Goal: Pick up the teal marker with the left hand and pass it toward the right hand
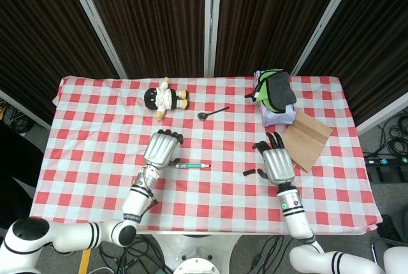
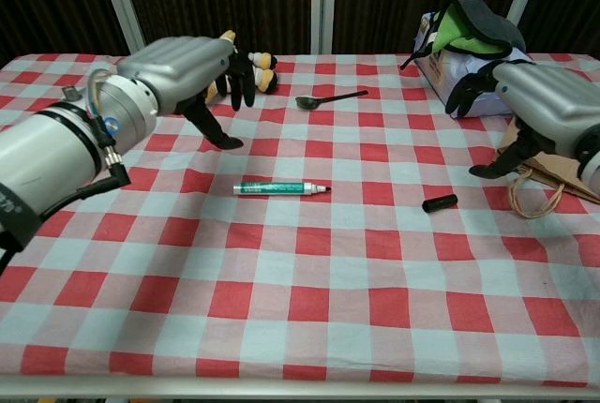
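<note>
The teal marker [image 1: 192, 166] [image 2: 280, 188] lies flat on the checked tablecloth near the table's middle, its tip to the right, with no cap on it. A small black cap [image 1: 249, 173] [image 2: 439, 203] lies on the cloth to its right. My left hand [image 1: 160, 148] [image 2: 184, 73] hovers above and to the left of the marker, fingers spread, holding nothing. My right hand [image 1: 277, 163] [image 2: 539, 112] is raised right of the cap, fingers apart and empty.
A plush doll [image 1: 165, 99] [image 2: 246, 63] lies at the back left and a dark spoon [image 1: 212, 112] [image 2: 330, 98] at the back centre. A bag with green and black cloth [image 1: 273, 97] [image 2: 471, 37] stands at the back right, and a brown paper bag [image 1: 307, 139] beside my right hand.
</note>
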Available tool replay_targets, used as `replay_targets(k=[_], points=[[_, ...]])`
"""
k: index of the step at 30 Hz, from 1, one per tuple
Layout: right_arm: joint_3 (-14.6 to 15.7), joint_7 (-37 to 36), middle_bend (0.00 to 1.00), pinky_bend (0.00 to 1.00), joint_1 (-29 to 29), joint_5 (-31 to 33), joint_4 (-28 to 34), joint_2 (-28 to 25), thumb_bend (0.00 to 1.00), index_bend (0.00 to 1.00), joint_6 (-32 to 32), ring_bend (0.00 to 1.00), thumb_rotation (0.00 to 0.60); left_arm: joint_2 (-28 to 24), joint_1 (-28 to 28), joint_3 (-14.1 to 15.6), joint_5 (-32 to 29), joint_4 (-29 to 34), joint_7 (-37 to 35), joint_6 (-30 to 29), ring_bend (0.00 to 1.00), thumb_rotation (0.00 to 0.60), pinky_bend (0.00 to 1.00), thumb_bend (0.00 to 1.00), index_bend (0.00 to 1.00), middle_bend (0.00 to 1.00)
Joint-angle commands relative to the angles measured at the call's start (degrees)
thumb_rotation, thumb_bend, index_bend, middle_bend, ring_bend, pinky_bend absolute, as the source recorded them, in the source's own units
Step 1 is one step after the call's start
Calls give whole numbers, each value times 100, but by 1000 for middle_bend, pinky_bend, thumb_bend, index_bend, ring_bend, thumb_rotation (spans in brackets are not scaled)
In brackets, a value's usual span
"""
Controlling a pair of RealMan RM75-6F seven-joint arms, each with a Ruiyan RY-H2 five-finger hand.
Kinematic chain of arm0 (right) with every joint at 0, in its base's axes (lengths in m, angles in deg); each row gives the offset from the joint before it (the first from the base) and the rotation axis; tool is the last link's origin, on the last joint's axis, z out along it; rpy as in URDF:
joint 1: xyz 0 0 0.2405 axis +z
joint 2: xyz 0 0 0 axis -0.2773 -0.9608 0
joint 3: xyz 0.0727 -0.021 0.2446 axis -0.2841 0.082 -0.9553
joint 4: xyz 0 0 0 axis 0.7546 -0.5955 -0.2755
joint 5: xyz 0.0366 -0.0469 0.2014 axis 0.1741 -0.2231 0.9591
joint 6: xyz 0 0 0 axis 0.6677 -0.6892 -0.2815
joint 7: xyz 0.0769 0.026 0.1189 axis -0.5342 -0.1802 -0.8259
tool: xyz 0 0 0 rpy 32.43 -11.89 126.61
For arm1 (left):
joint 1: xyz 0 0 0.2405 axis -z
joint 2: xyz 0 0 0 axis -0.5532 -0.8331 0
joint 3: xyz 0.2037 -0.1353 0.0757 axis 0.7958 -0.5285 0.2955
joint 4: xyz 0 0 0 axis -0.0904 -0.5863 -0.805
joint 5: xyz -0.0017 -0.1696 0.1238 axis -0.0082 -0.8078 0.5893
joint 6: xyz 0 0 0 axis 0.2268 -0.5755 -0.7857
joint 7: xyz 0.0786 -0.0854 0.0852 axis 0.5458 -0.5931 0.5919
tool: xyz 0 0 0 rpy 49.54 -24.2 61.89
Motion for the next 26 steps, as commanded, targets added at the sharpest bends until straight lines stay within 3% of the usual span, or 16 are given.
replay_targets(k=[1, 3, 7, 12, 17, 21, 26], points=[[241, -351, 295, 20, -547, -428, 323, -486, 26, 313, -789, 49, 600, -390, -644, 115, 501, 548, -80, -1123, 254, 600, 300, 159, 397, 322], [350, -623, 278, 20, -830, -535, 369, -699, 26, 308, -1117, 34, 600, -543, -984, 281, 679, 707, -181, -1570, 229, 600, 285, 158, 370, 290], [705, -1158, 222, 2, -1493, -766, 481, -1249, 26, 259, -1760, 1, 600, -963, -1790, 891, 1009, 848, -267, -2339, 127, 600, 222, 139, 290, 175], [1282, -1399, 154, 0, -2190, -1190, 581, -1759, 37, 153, -2356, 0, 600, -1399, -2757, 1533, 917, 1230, -506, -2811, 118, 600, 222, 123, 255, 173], [1571, -1294, 145, 0, -2639, -1503, 636, -1805, 45, 148, -2754, 0, 600, -1552, -3496, 2093, 1243, 1328, -728, -3272, 100, 600, 238, 113, 254, 187], [1688, -1119, 145, 0, -2758, -1741, 583, -1626, 43, 136, -2706, 0, 600, -1473, -3908, 2327, 1701, 1156, -835, -3582, 100, 600, 238, 113, 255, 192], [1708, -1002, 134, 0, -2811, -1772, 508, -1438, 46, 126, -2466, 0, 600, -1447, -4110, 2341, 2022, 1090, -798, -3602, 100, 600, 238, 112, 255, 193]])
